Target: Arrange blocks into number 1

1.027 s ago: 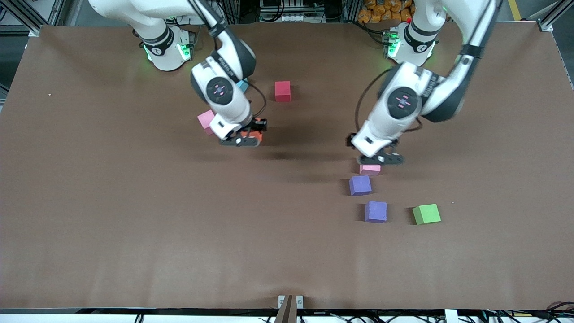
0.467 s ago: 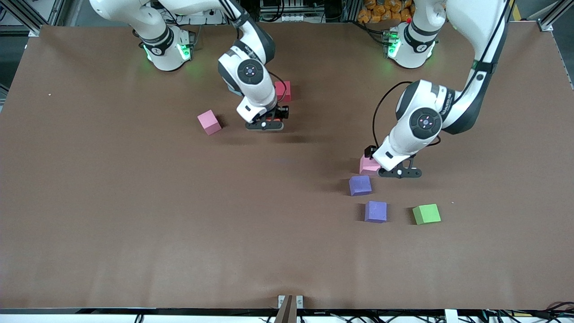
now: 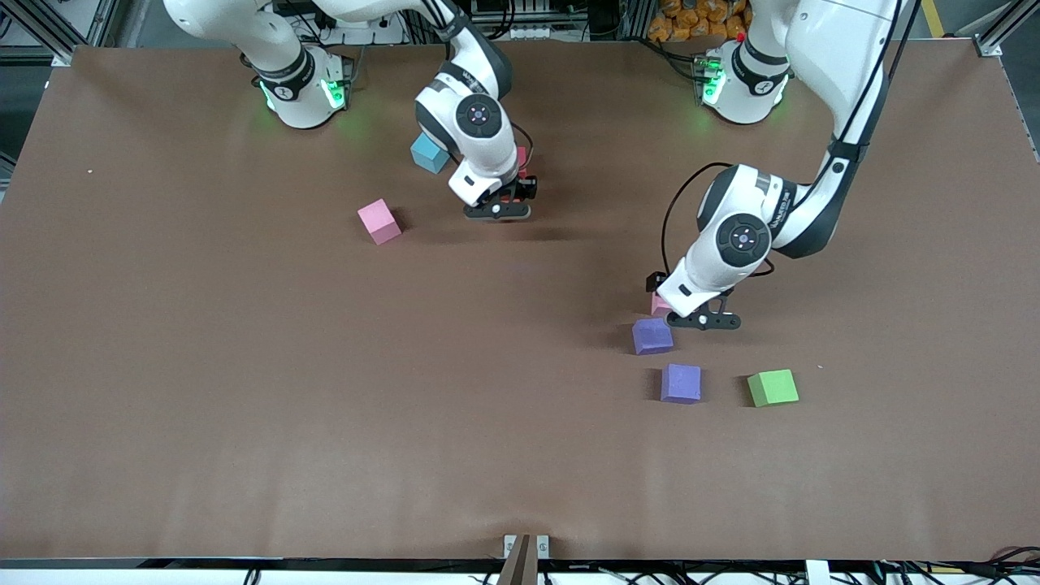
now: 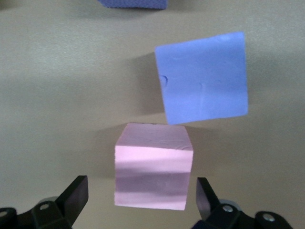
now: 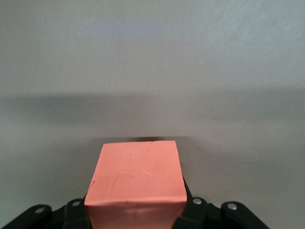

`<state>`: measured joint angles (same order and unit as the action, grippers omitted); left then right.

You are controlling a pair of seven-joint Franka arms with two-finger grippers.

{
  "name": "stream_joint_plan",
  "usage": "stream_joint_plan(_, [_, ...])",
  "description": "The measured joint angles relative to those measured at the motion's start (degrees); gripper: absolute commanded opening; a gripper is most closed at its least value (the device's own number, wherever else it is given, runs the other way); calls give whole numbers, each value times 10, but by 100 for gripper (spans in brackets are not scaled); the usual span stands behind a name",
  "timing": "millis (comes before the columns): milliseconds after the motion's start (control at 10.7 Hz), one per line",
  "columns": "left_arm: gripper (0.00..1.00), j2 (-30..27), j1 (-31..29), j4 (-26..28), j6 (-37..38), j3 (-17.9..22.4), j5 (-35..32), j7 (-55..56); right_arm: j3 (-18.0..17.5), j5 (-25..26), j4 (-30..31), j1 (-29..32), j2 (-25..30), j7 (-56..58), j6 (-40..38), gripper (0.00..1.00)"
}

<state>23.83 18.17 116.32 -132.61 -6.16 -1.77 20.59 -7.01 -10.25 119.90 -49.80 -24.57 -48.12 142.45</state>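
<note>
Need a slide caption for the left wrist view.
Open left gripper straddles pink block, a purple block touching its corner.

Light blue cube (image 3: 428,153), green cube (image 3: 772,387) on brown table (image 3: 244,366).

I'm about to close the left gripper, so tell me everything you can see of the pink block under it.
The pink block is a small matte foam cube with square edges, resting flat on the brown table. It sits between the open fingers of the left gripper, neither finger touching it. One corner meets or nearly meets the closest purple block, which lies nearer the front camera. In the front view the arm hides most of it.
</note>
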Motion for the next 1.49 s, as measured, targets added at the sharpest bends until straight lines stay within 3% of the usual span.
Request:
stream_joint_plan(187, [100,3,3,-1,-2,1,0,0,-6,0,0,-1,-2,-7,1,58])
stream_joint_plan(280, [100,6,3,-1,-5,1,0,0,-7,0,0,-1,-4,-8,1,65])
stream_joint_plan(374, [100,10,3,-1,-11,2,0,0,-7,0,0,-1,-5,-8,1,83])
stream_joint_plan(467, [71,17,3,-1,-20,2,0,0,-8,0,0,-2,-7,-8,1,100])
stream_joint_plan(654, [4,31,3,-1,-30,2,0,0,-9,0,0,-3,-8,-8,1,100])
stream_joint_plan(934, [0,35,6,-5,-35,2,0,3,-5,0,-6,15,9,-11,-2,100])
stream_joint_plan(1121, [0,29,26,-12,-36,-3,0,46,-3,0,-12,77,60,-8,-50,100])
stream_joint_plan(1494, [0,12,81,-16,-35,-84,0,208,-1,2,-10,227,144,207,-173,100])
